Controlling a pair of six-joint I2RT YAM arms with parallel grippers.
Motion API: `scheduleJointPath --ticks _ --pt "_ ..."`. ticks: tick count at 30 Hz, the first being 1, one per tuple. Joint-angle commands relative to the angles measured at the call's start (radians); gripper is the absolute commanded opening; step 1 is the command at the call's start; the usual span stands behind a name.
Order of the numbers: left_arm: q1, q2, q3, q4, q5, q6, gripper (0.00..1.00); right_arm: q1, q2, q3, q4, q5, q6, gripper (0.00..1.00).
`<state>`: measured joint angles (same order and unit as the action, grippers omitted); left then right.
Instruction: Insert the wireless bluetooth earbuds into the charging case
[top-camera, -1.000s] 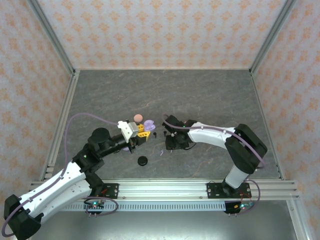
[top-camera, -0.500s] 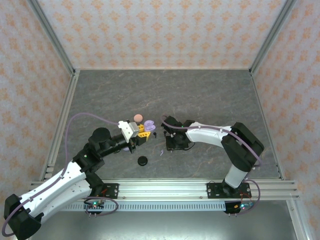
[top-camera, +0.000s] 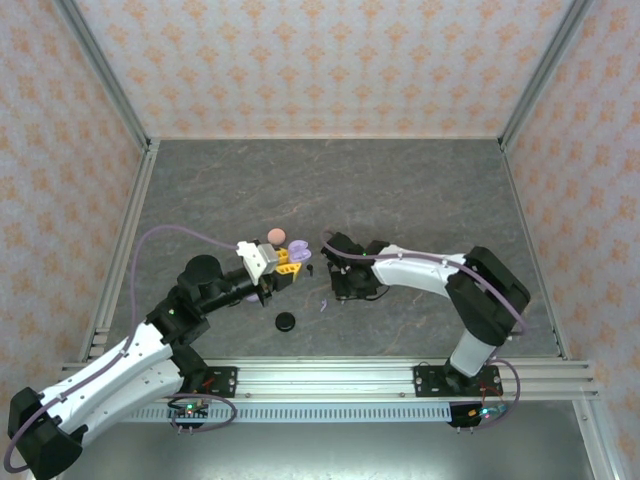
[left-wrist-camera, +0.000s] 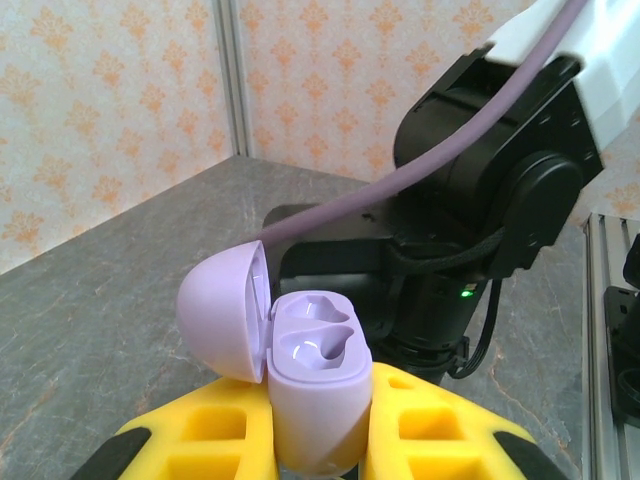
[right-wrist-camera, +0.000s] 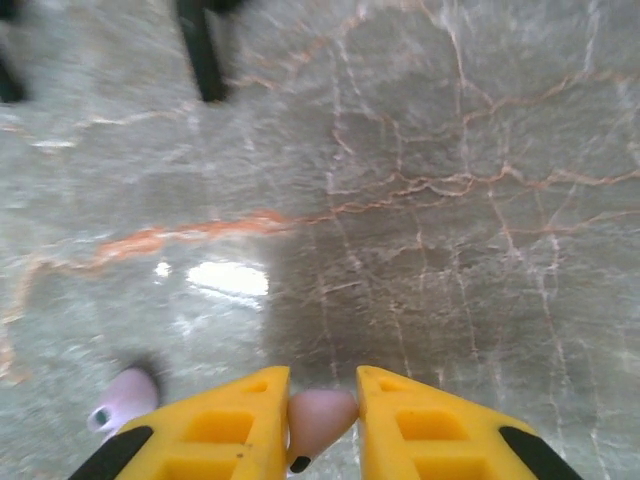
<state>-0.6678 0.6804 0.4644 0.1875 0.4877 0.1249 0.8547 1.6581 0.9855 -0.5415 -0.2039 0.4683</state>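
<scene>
Left pincer (left-wrist-camera: 315, 452) grips an open lavender charging case (left-wrist-camera: 312, 350), lid tipped back. To the case's right, the right pincer (right-wrist-camera: 322, 405) is closed on a pale earbud (right-wrist-camera: 322, 415) close to the grey tabletop (right-wrist-camera: 450, 200). A second lavender earbud (right-wrist-camera: 122, 400) lies nearby.

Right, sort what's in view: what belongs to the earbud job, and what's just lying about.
Job in hand:
open lavender plastic charging case, clamped in the left gripper
small lavender earbud, pinched in the right gripper
second lavender earbud, on the grey stone-pattern table

Lying about:
flat round pink disc
flat round black disc
</scene>
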Motion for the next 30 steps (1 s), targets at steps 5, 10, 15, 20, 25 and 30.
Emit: scheduleJointPath --ticks 5,10,15,20,25,30 --pt "-0.007 0.054 -0.023 0.151 -0.023 -0.051 0.00 0.007 -0.298 0.029 0.026 0.121 -0.077 0.23" --pt "-0.007 0.128 0.008 0.183 -0.003 -0.051 0.00 0.007 -0.431 0.102 -0.010 0.111 -0.124 0.23" --pt "-0.009 0.212 0.049 0.194 0.020 -0.050 0.00 0.007 -0.489 0.181 -0.040 0.086 -0.153 0.22" --pt "-0.010 0.276 0.079 0.200 0.032 -0.048 0.00 0.009 -0.496 0.236 -0.051 0.057 -0.170 0.22" --pt "-0.011 0.301 0.092 0.194 0.033 -0.044 0.00 0.010 -0.480 0.242 -0.024 0.040 -0.163 0.22" --pt "-0.013 0.304 0.091 0.191 0.031 -0.048 0.00 0.021 -0.446 0.238 0.015 0.036 -0.152 0.22"
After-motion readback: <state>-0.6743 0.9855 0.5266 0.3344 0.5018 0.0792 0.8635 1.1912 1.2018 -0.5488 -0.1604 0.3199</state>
